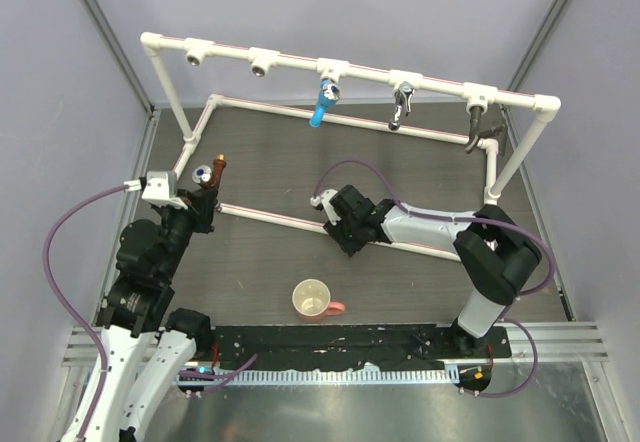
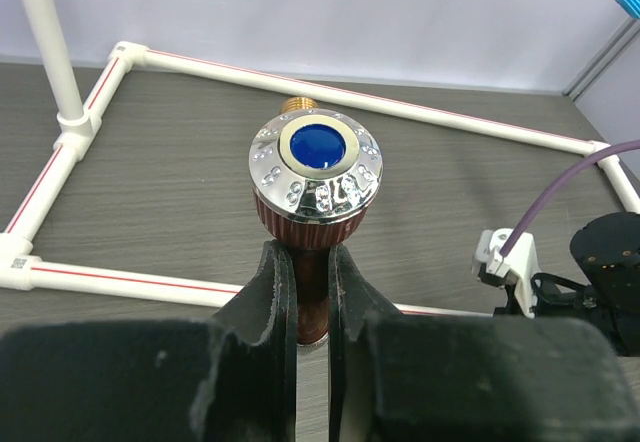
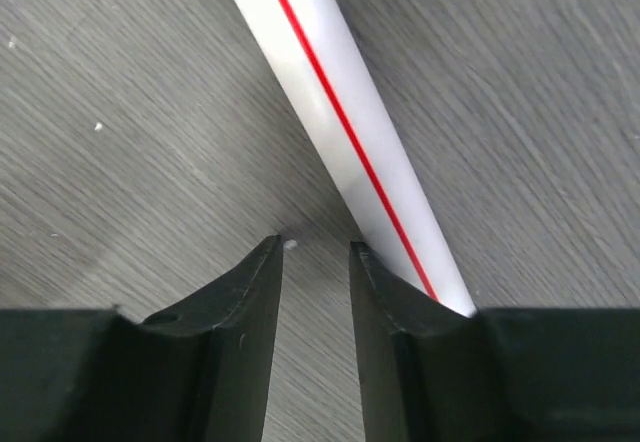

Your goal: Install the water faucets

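My left gripper is clamped on the copper tap, with my two fingers pinching its reddish-brown stem just below the knob. The knob is a shiny dimpled cap with a blue disc in its middle, and it faces my wrist camera. The brass threaded end points away from me, toward the far side of the pipe frame.

From above, the copper tap sits at the front-left corner of the frame's base, well apart from the top rail. It looks lifted clear of the table, though I can't be sure from these angles.

On the rail, the blue tap, the silver tap and the dark tap each hang from a white socket. Two more sockets at the left end show open mouths.

My right gripper is down low over the table near the middle of the near base pipe, which is white with a red line. Its fingers are partly open, with a clear gap between them and nothing in it. The right-hand tip sits just against the side of that pipe.

A cup stands on the table in front of the frame, between my two arms.
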